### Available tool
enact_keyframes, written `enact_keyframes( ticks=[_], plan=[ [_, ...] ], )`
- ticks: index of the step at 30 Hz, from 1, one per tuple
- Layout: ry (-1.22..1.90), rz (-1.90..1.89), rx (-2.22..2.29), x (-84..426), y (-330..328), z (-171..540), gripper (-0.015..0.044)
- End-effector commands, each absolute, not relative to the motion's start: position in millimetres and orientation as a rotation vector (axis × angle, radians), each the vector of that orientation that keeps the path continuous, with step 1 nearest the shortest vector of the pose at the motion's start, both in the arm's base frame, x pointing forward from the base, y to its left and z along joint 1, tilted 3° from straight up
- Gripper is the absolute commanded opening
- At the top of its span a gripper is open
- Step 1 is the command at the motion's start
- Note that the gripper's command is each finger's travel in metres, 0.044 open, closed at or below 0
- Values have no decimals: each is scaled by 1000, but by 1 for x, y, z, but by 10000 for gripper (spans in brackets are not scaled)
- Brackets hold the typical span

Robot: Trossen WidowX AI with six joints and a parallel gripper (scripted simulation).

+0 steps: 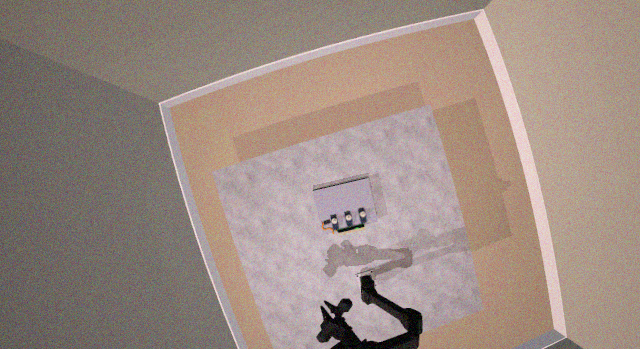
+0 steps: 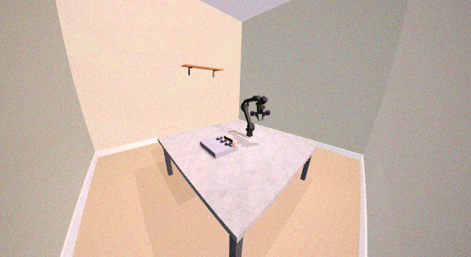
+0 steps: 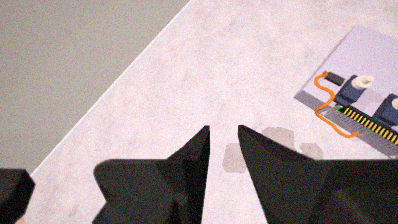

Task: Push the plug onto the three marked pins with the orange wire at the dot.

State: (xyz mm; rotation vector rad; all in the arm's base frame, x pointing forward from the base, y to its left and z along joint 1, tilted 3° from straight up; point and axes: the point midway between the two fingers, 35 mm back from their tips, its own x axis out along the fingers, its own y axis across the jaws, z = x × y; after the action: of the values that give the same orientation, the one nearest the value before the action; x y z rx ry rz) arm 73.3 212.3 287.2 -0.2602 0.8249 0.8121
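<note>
The pale holder [image 1: 342, 195] [image 2: 213, 145] [image 3: 360, 50] carries dark blue servos with cream tops. A small dark block that looks like the plug [image 1: 326, 222] [image 3: 334, 78] lies on it beside the end servo. The orange lead [image 3: 327, 120] winds from this block over the holder's edge. A black and yellow striped pin row [image 3: 371, 125] runs along that edge, with a green spot at its near end in the wrist view; single pins and the dot are too small to tell. My gripper [image 1: 324, 305] [image 2: 260, 120] [image 3: 223, 129] is partly open and empty, high above the table and away from the holder.
The mottled pale table [image 1: 285, 189] [image 2: 257, 176] [image 3: 150, 100] bears the holder and the arm's base. The arm's shadow lies between the base and holder. The table's edge crosses the left of the wrist view. A wall shelf [image 2: 202, 68] hangs far behind.
</note>
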Motion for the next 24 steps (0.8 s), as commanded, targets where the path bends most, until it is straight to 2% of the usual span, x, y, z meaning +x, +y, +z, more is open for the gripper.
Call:
enact_keyframes(
  ticks=[1, 24],
  plan=[
    [807, 793, -229, 85, 214, 286, 115],
    [664, 633, -27, 163, 211, 289, 115]
  ],
)
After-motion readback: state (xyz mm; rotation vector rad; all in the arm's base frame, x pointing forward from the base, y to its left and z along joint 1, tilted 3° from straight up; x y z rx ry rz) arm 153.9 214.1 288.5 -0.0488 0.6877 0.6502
